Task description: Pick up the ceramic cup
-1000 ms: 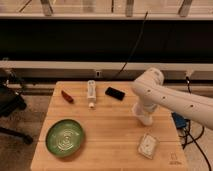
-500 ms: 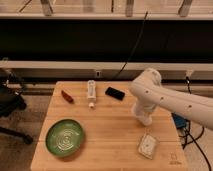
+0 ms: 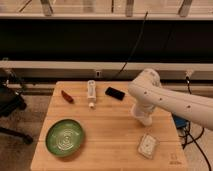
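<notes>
– Wooden table (image 3: 107, 152) in front of a dark window wall with cables hanging down: that is most of what the camera view takes in. What lies on it?

– Start from the bowl (image 3: 65, 137), green and patterned, near the front left corner. Behind it, toward the back edge, lies a small red thing (image 3: 67, 96). Right of that is a white bottle (image 3: 91, 93) on its side, then a black phone (image 3: 115, 93). Far right of the bowl, at the same depth, lies a flat white box (image 3: 148, 145).

– And the cup?

– I cannot pick it out. Nothing small, white and round shows on the bare wood. My guess is that it sits under the arm's lower end, up and right of the bowl, between phone and box.

– So where is the gripper?

– The arm (image 3: 165, 97) reaches in from the right and bends down. The gripper (image 3: 143, 119) is at its low tip, some way above the table, well right of the bowl and just behind the box. How wide it is, or whether it has hold of anything, I cannot tell.

– Why that pose?

– I judge it a reach from above, held still. That suits a wide-rimmed cup, and it keeps the arm clear of the bottle and phone.

– Any writing?

– Only a small mark at the table's front right corner, too faint to read. The bottle, phone and box show no legible label.
</notes>
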You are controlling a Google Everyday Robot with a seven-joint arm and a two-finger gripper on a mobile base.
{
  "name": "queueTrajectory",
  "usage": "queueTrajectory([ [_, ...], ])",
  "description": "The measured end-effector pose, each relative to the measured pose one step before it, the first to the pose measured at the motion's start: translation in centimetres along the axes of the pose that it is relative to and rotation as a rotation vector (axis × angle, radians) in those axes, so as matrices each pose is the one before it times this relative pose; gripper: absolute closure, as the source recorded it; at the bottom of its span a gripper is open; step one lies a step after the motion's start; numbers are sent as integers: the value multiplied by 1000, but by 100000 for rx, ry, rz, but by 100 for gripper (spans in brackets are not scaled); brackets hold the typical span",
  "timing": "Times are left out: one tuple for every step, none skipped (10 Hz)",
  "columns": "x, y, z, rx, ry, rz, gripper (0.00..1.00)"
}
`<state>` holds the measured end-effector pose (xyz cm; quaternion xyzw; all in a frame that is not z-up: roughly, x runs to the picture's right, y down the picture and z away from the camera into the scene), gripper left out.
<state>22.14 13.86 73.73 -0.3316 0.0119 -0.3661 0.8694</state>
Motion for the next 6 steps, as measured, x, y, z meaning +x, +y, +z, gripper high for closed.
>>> queueTrajectory([
  [-21, 85, -23, -208, 441, -1081, 100],
  [-32, 77, -2, -179, 325, -934, 100],
  [-31, 90, -16, -217, 483, -1346, 100],
  [-35, 54, -35, -109, 443, -1270, 100],
  [2, 96, -22, -231, 567, -1274, 100],
  [-37, 58, -21, -137, 374, -1184, 100],
])
